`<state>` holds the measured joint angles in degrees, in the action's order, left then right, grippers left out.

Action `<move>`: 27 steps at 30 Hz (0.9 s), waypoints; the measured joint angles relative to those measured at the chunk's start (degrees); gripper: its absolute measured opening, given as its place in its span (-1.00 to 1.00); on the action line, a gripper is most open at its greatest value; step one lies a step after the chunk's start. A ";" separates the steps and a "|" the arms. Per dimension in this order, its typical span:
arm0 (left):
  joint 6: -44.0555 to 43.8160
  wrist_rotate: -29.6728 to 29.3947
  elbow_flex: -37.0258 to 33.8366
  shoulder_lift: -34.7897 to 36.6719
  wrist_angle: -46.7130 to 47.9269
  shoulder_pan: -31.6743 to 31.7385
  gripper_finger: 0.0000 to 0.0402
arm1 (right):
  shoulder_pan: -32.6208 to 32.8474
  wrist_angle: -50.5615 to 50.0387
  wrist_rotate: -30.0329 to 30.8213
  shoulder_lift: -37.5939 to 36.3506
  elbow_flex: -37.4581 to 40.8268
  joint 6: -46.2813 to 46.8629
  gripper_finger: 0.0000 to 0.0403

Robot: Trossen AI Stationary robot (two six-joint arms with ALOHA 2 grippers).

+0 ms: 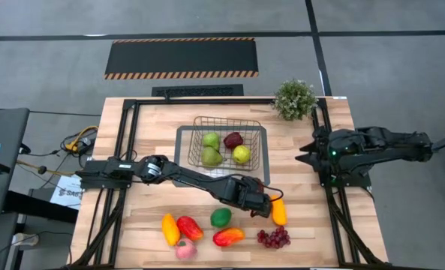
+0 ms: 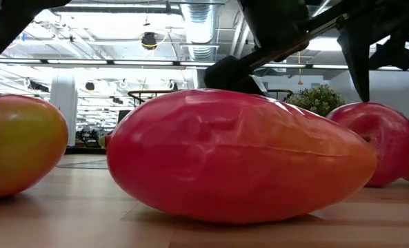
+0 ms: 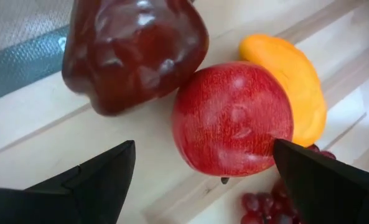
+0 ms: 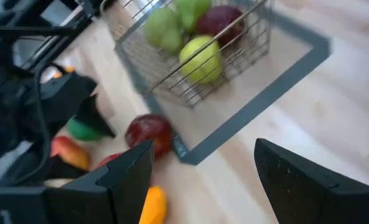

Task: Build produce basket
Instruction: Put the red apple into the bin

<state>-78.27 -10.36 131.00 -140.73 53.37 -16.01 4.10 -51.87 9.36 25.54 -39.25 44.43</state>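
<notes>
A red apple (image 3: 233, 118) sits on the wooden tabletop (image 1: 132, 225), touching a dark red pepper (image 3: 131, 50) and an orange fruit (image 3: 290, 81). The left end effector (image 3: 203, 171) is wide open above the apple, holding nothing. The wire basket (image 1: 226, 124) holds four fruits nearby. The right end effector (image 4: 203, 174) is moving, open, at the tabletop's right side.

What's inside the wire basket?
Inside the basket sit four fruits: a green pear, another green pear, a dark red apple and a yellow-green apple. Nothing looks hidden under them.
</notes>
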 joint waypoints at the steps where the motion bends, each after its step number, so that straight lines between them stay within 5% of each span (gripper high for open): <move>1: 0.20 -0.32 -0.02 -0.04 -0.44 0.00 0.81 | 0.04 0.02 -1.31 0.27 0.25 0.62 0.49; 16: 0.63 0.67 -0.06 -0.11 -1.37 0.11 0.81 | 12.97 10.18 -3.96 15.37 7.19 13.51 0.35; 21: 0.63 0.67 -0.06 -0.11 -1.49 0.09 0.81 | 19.42 13.98 -3.41 23.05 7.19 16.17 0.04; 27: 0.60 0.69 -0.06 -0.11 -2.04 0.09 0.81 | 26.29 24.06 -0.94 30.40 7.22 17.15 -0.59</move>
<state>-77.67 -9.67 130.93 -140.84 51.33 -15.92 30.39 -27.81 8.42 55.94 -32.03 61.58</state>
